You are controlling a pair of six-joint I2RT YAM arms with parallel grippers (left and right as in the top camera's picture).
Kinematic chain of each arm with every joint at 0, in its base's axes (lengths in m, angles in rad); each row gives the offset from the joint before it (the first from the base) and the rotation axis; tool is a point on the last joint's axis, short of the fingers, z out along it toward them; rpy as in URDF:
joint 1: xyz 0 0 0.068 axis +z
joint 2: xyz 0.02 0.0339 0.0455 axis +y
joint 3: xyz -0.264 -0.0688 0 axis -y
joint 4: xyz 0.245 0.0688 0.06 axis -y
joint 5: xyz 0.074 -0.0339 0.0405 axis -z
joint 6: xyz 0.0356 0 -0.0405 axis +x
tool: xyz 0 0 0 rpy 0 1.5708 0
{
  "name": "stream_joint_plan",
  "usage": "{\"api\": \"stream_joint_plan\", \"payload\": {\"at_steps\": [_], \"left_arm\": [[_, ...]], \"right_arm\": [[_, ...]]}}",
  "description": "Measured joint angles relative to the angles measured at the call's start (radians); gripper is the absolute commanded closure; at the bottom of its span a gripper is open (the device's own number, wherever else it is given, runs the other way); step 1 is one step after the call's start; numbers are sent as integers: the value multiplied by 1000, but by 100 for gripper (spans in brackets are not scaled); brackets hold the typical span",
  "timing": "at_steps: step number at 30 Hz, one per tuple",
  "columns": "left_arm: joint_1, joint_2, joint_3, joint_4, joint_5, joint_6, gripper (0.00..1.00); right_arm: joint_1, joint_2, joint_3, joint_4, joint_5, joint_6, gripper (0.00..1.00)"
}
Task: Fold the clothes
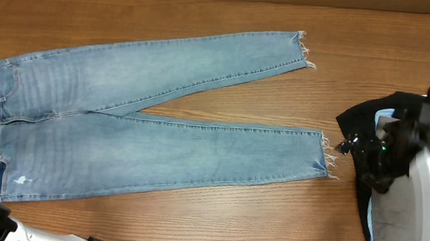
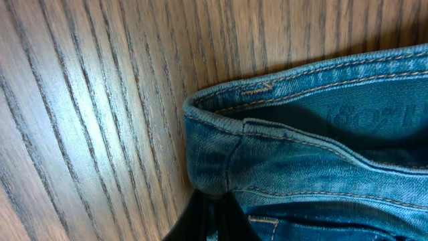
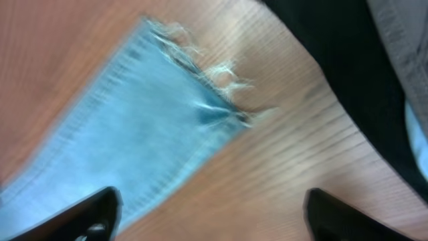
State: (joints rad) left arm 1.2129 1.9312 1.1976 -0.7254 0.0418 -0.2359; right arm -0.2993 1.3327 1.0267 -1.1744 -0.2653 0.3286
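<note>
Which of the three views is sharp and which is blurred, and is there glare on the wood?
Overhead: sharp and evenly lit, jeans clear. Left wrist: sharp, waistband stitching crisp, a pale sheen on the table at left. Right wrist: blurred, the frayed hem smeared, the right gripper two soft dark shapes.

- The frayed ankle hem [image 3: 210,77] of one leg of the jeans [image 3: 134,134] lies flat on the wooden table [image 3: 281,174], with pale threads straggling off its edge (the whole picture is blurred)
- A black garment [image 3: 348,67] fills the upper right corner, near the hem but apart from it
- The right gripper [image 3: 214,211] hangs above, its two dark fingers [image 3: 93,211] spread wide with nothing held between them
</note>
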Motion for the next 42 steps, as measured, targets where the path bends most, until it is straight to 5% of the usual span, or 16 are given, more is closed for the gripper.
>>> {"api": "stream_joint_plan", "payload": {"at_steps": [4, 8, 15, 27, 40, 42], "left_arm": [[0, 0, 0, 1, 1, 0, 92], [0, 1, 0, 2, 3, 0, 91], [0, 1, 0, 3, 4, 1, 90], [1, 1, 0, 4, 7, 2, 91], [1, 1, 0, 5, 7, 2, 91], [1, 1, 0, 5, 7, 2, 91]], "right_arm": [[3, -110, -108, 109, -10, 36, 0], [3, -43, -195, 198, -33, 58, 7], [7, 198, -203, 268, -76, 145, 44], [52, 327, -204, 310, -116, 191, 56], [53, 327, -204, 339, -40, 193, 96], [54, 327, -204, 338, -29, 191, 96]]}}
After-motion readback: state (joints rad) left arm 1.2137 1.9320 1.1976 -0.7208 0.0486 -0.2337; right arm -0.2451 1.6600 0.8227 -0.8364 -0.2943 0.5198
